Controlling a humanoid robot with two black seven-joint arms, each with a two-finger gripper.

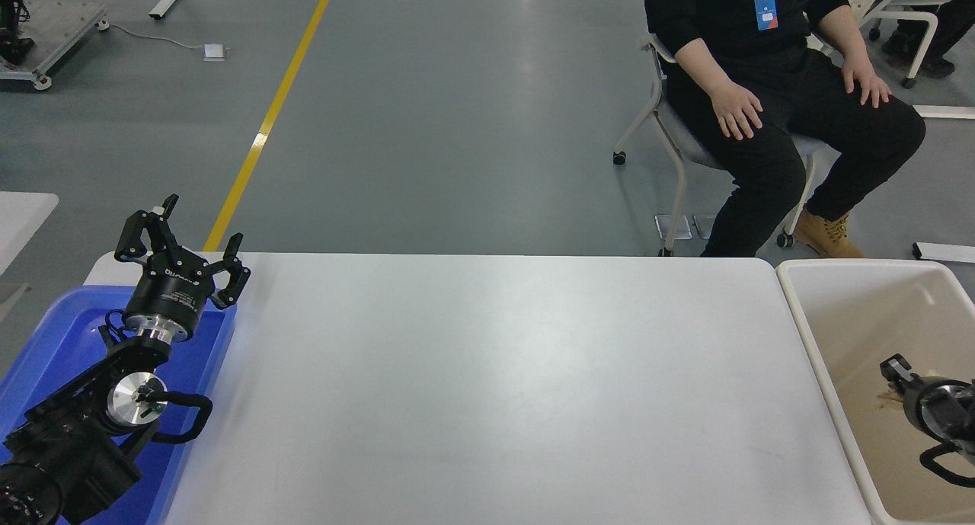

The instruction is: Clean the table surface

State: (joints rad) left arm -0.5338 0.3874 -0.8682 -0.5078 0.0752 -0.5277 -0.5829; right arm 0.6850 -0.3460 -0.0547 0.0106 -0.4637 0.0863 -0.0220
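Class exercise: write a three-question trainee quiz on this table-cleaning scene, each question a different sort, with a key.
1. True or false: the left tool rests flat on the table surface.
2. Over which container is the right tool? A) blue tray B) beige bin C) neither
3. Fill in: the seated person is at the table's ____ side.

Key: 1 false, it is raised over the tray's far corner; 2 B; 3 far.
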